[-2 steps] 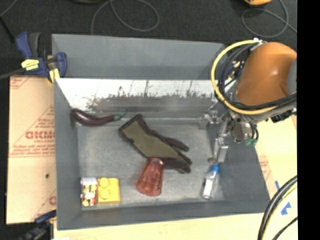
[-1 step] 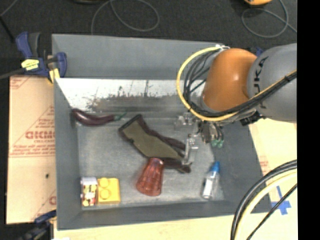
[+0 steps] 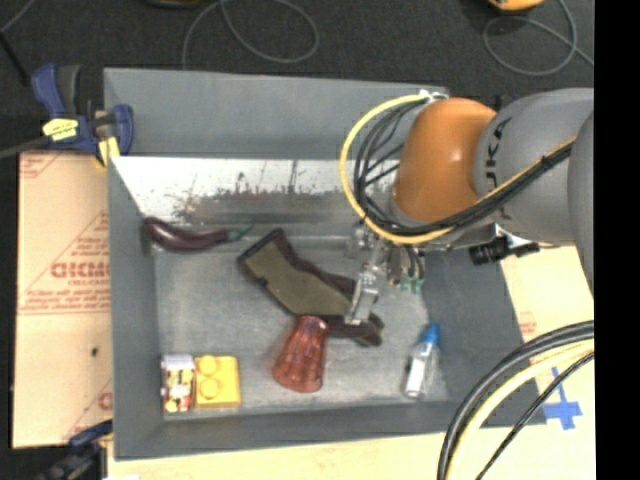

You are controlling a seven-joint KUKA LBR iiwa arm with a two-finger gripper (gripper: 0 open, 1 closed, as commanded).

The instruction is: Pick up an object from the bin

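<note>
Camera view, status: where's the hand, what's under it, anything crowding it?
Hand near centre, over right end of dark olive floppy piece. Red cup close, below-left of hand. Small blue-capped bottle apart, to the right.

The arm (image 3: 545, 168) runs off the right edge, and its orange cover (image 3: 440, 158) hides the back right corner of the bin (image 3: 250, 108). The gripper (image 3: 364, 308) sits over the right end of the dark floppy thing (image 3: 290, 273), so can't really tell what that thing is or whether they touch. Labels on the yellow toy (image 3: 212, 380) and little bottle (image 3: 420, 363) are too tiny to read
</note>
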